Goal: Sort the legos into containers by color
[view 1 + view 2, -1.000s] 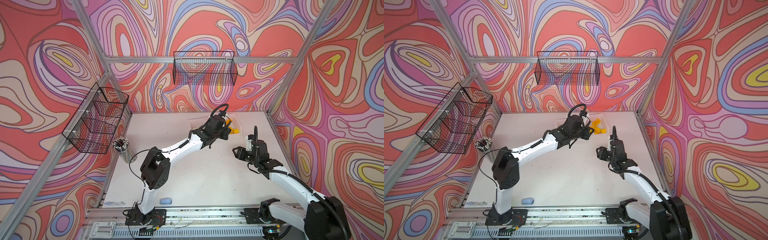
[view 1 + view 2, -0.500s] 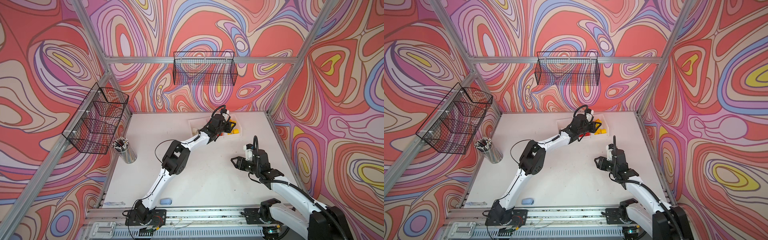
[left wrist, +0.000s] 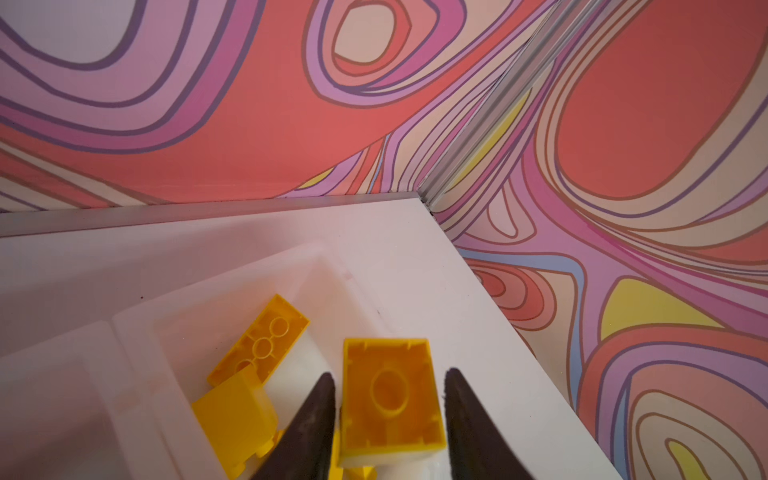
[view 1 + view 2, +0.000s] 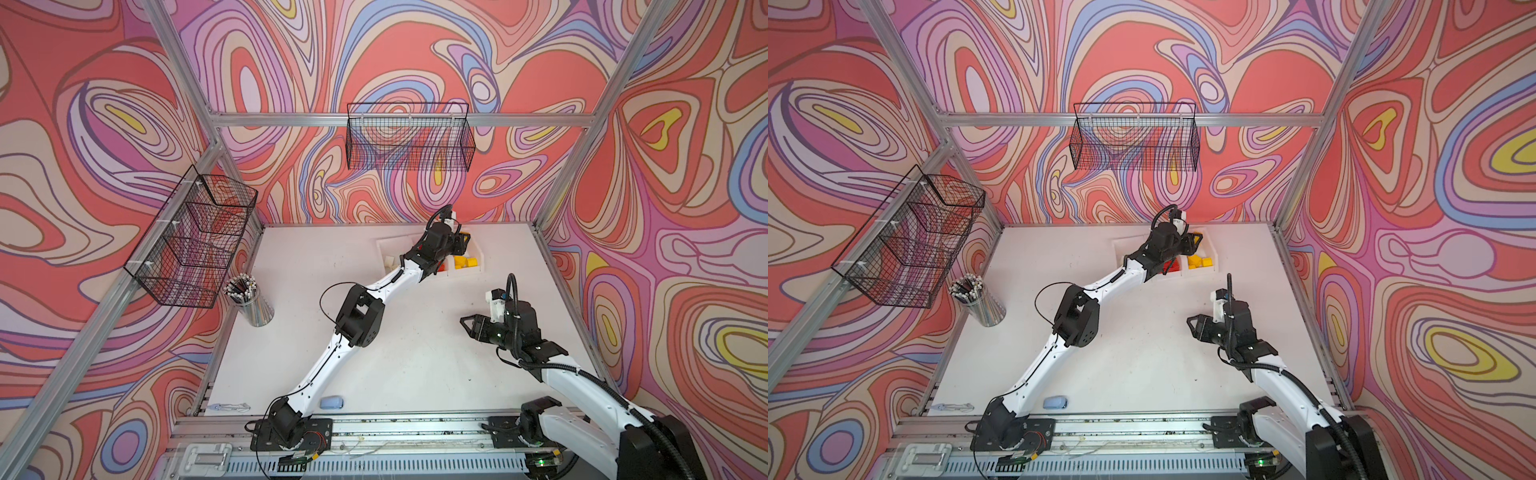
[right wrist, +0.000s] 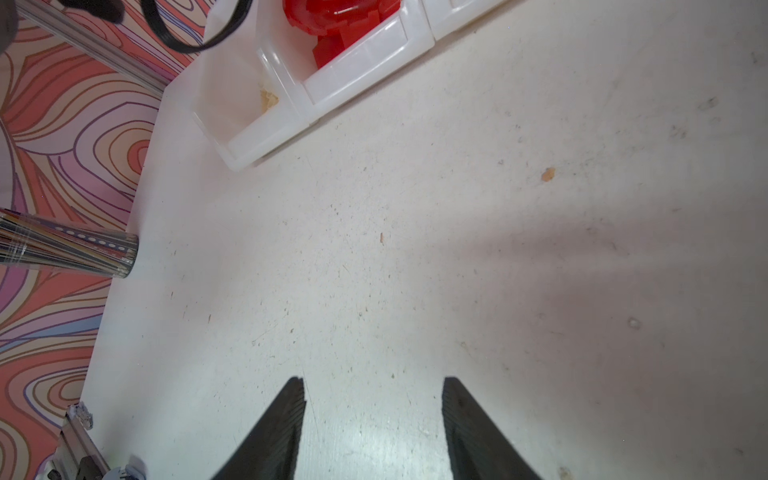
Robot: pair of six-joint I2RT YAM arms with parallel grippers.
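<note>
Two grippers logged, nearest things first. Closest to the front rail: noted pale blue block (image 4: 331, 402) lying flat on white table (image 4: 415, 365), apart from everything else.

Further in, on the right: found right gripper (image 5: 372, 380) hovering over bare tabletop, jaws parted, nothing between them. Roughly level with it at the left edge: saw metal pencil cup (image 4: 257, 309) standing upright, full of pencils, with side wire basket (image 4: 195, 241) hung on the wall above.

Beyond, toward the far right corner: found containers (image 4: 380, 249), three white bins joined in a row, long axis of the row running left to right along the back wall. Sorted by colour in both top views: cream piece (image 4: 389, 262) in the left bin, red legos (image 5: 345, 20) in the middle, yellow legos (image 4: 465, 262) in the right.

Found left gripper (image 3: 390, 374) reaching across over the right-hand bin, jaws spread just wider than yellow brick (image 3: 390, 399) sitting between them, with a sliver of gap on one side, so not pinched. Noted this brick near square, no clear long axis, hollow underside turned toward the wrist camera. Beside it in the same bin: saw longer yellow brick (image 3: 259, 340), underside also showing, tilted, long axis slanting across the bin toward a far corner.

Farthest: back wire basket (image 4: 409, 137) on the rear wall.
</note>
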